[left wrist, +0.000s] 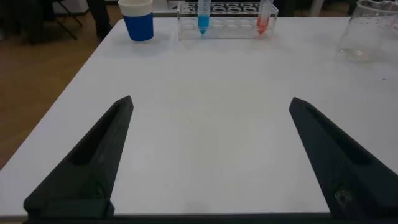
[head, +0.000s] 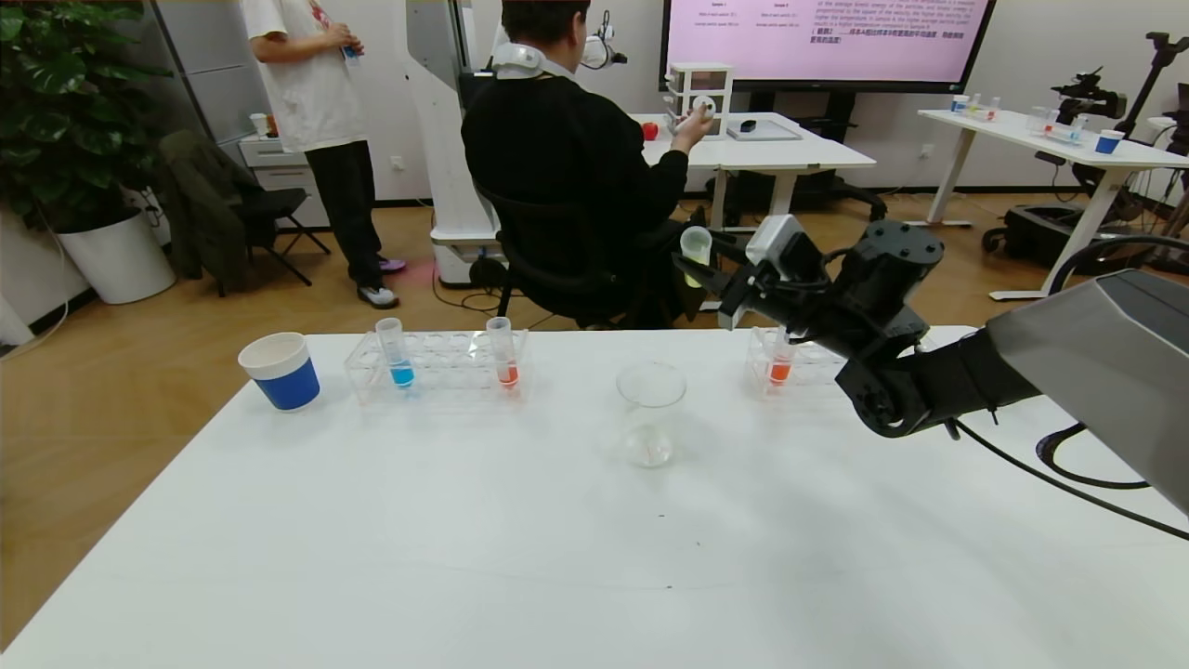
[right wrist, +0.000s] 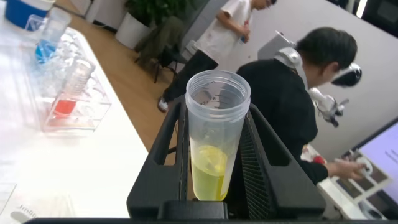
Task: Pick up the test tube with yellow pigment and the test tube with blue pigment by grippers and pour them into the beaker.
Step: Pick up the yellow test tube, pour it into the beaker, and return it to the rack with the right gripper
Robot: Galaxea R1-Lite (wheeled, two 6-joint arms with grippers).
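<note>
The yellow tube (right wrist: 213, 149) is showing yellow-green liquid between black fingers (right wrist: 261, 168). In the clear rack (head: 437, 367), the blue tube (head: 398, 353) is showing bright blue and another tube (head: 503, 351) orange-red. The cup (head: 280, 370) is showing blue and white on the white table (head: 557, 557).

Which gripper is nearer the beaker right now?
Right. The right gripper, shut on the yellow tube, hangs just beyond the beaker; the left gripper sits well back, open.

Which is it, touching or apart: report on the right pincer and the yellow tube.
Touching. The right wrist view shows the right pincer shut on the test tube with yellow pigment, both fingers pressed against its sides.
</note>
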